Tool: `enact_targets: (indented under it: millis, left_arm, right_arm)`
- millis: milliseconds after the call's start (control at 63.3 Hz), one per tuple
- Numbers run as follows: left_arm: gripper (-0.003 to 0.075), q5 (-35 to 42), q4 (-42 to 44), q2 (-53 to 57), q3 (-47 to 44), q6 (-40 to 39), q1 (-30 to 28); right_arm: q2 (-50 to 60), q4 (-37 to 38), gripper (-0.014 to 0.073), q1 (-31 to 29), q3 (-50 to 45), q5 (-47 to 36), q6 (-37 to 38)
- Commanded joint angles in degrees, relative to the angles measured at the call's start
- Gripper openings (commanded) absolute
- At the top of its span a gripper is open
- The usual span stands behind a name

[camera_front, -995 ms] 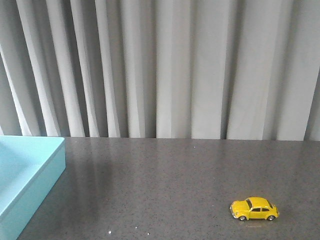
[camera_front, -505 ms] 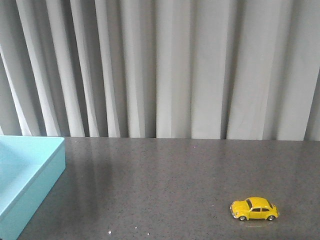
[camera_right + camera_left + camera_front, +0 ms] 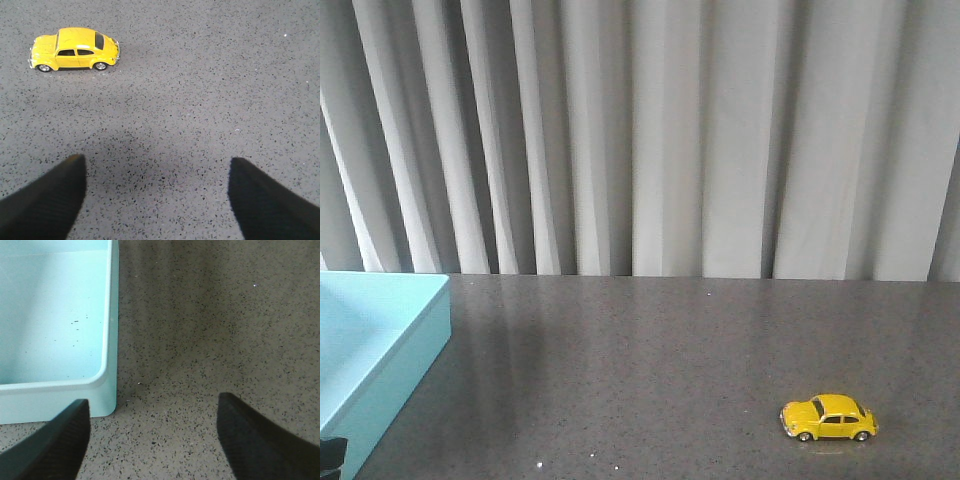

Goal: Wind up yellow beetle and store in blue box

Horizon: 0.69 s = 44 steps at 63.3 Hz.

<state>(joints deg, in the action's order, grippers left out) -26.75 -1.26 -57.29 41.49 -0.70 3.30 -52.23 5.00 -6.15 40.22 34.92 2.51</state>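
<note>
Nearest the robot, at the bottom left corner of the front view, a small dark piece of the left arm (image 3: 330, 455) pokes into sight, mostly cut off by the frame so its shape cannot be made out. The left gripper (image 3: 150, 432) hangs above the speckled grey table (image 3: 650, 360) with its two dark fingers spread wide and nothing between them, one fingertip close to the near corner of the blue box (image 3: 107, 340). The right gripper (image 3: 155, 195) is likewise wide open and empty over bare tabletop, with the yellow beetle (image 3: 74, 49) lying well apart from its fingertips. There is one beetle and one box. In the front view the yellow beetle (image 3: 828, 418) stands on its wheels on the table's right side, toward the near edge; its long axis runs across the table, left to right, and its nose points toward the robot's left, toward the blue box (image 3: 390, 350) far across the table. The box sits at the left edge, cut off by the frame so only one corner and part of its floor show; a few dark specks mark the floor. Behind the table's far edge hangs a pleated grey curtain (image 3: 650, 140).
</note>
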Motion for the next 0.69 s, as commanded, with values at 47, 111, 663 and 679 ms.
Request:
enact_targets:
  millis: [47,111,663,679]
  left_arm:
    - [0.0580,3.81,-0.55,0.38,1.90,-0.68,0.04]
    - [0.0580,3.58,-0.55,0.38,1.90,-0.68,0.04]
    - [0.0580,3.31,-0.55,-0.01,2.02,3.22,2.57]
    - [0.0580,3.31,-0.55,-0.01,2.02,3.63,3.04]
  right_arm:
    - [0.24,-5.62,0.0633,-0.25,2.16,-5.58,-0.34]
    - [-0.40,-10.98,0.0624,-0.25,3.37,-5.57,-3.47]
    - [-28.57,-21.58,0.0565,-0.20,29.61,11.56,-16.61]
    - [-29.91,-21.51,0.0565,-0.19,30.34,11.70,-16.61]
